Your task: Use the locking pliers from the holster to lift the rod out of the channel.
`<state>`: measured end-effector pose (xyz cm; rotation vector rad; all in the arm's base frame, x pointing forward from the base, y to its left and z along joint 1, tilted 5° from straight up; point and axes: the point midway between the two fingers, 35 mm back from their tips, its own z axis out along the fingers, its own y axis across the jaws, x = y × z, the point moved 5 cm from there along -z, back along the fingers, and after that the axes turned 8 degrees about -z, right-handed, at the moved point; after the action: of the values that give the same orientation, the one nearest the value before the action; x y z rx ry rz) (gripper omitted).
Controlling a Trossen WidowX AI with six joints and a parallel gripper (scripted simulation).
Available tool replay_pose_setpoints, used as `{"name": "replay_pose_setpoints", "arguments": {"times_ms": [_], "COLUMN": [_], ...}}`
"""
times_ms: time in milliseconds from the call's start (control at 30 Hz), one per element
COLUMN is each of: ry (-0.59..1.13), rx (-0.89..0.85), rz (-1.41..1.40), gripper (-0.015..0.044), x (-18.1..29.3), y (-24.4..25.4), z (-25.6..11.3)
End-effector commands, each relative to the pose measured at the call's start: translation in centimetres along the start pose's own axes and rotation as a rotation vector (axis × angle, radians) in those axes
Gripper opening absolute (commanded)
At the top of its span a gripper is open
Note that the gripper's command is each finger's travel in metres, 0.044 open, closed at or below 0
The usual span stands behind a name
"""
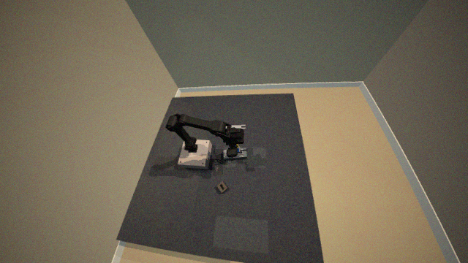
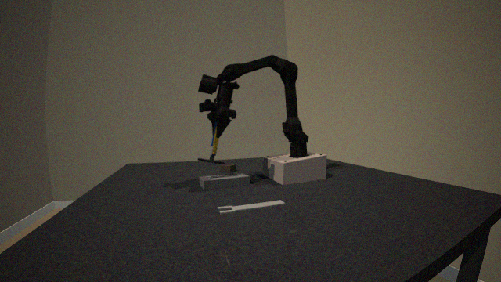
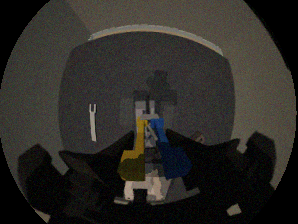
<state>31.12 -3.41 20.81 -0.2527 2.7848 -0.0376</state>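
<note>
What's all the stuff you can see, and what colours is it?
Pliers: one, yellow and blue handles, in the jaws
Rod: one, dark, at the pliers' tip
Channel block: one, grey, on the table
Slotted block: one, brown, on the table
Forked strip: one, whitish, on the table
Table: one, dark grey, mid-room
Floor: one, tan, below
Walls: three from above, greenish and brownish, around
Base: one, whitish, under the arm
Arm: one, black, over the table
Jaws: one pair, black, arm's end
</note>
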Motion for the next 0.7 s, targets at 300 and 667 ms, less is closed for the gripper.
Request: {"name": "replay_pose_setpoints", "arguments": {"times_ms": [300, 667], "ry": [-0.078, -0.131], "rx": [0.009, 0.016], "rz": [-0.004, -0.006], "gripper": [0.0102, 0.0102], "x": [-0.5, -0.8], "y": [0.1, 0.1], "z": [-1.5, -2.5]}}
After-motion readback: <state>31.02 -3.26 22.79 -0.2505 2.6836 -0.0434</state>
